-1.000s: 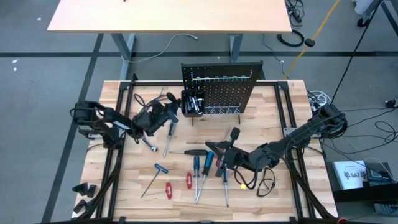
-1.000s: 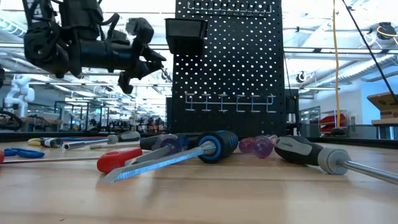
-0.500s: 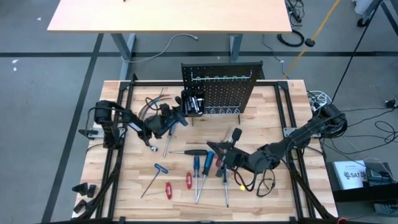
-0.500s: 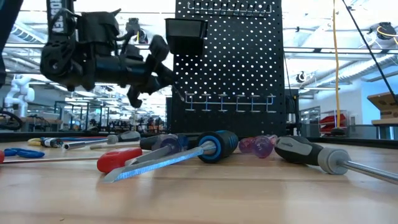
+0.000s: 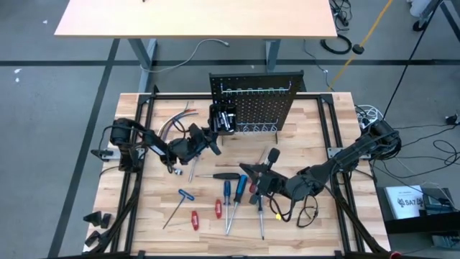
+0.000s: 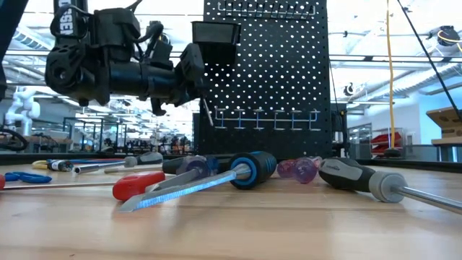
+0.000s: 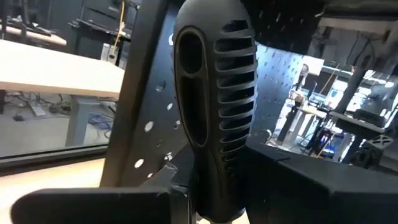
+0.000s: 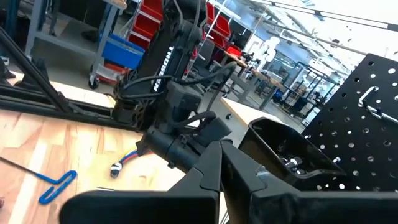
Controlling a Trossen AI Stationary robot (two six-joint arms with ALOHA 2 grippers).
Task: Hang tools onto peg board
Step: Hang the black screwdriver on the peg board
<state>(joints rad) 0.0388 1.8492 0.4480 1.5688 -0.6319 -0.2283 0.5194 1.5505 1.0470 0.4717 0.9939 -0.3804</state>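
Screwdriver (image 7: 214, 118), clamped in the left gripper (image 5: 210, 140), is closing on the peg board (image 5: 256, 101) at frame centre; right gripper (image 5: 253, 175) is idling shut.

1. The peg board (image 5: 257, 101) stands upright at the table's far middle, blocking any pass straight across there.
2. Its bin (image 5: 223, 119) juts from the board's left front; the left gripper (image 5: 213, 141), shut around a black tool handle (image 7: 214, 124), hangs just beside it.
3. Loose tools (image 5: 230, 198) lie across the near middle of the table (image 5: 323, 223).
4. The right gripper (image 5: 250, 173), closed, hovers above them.
5. Bare wood lies open at the far right corner.
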